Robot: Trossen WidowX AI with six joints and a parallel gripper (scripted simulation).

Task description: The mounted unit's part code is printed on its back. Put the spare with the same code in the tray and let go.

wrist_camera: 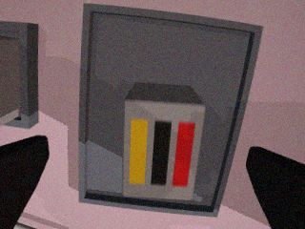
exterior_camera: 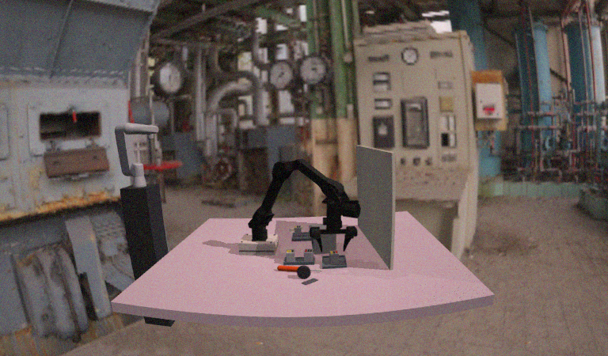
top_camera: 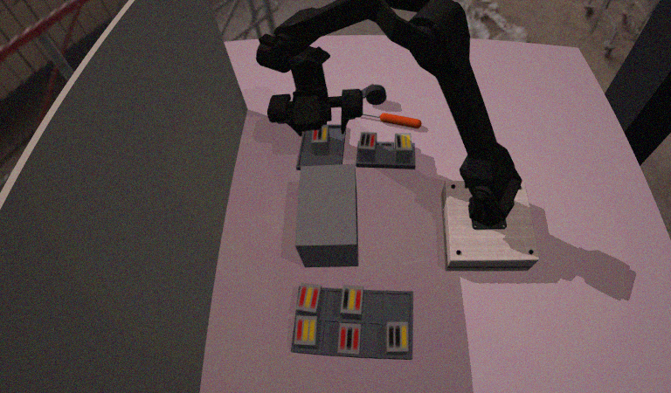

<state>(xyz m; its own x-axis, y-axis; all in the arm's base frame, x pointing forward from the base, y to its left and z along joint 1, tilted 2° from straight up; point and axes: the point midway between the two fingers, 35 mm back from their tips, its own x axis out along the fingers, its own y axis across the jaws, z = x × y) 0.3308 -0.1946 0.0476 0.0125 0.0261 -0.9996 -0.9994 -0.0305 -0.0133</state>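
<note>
Gripper (wrist_camera: pixel 152 206) spread wide, holding nothing, hovering right over the grey tray (wrist_camera: pixel 167 107) near the desk's far edge. The yellow-black-red striped spare (wrist_camera: pixel 163 149) sits inside that tray, fingers standing apart from it on either side.

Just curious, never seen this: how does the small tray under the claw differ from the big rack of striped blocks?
The tray holds one striped block; the rack holds five. The tray is narrower; the rack is wider, with six slots, one unfilled. The tray lies under the open claw; the rack lies apart from it. Both are grey and flat.
</note>
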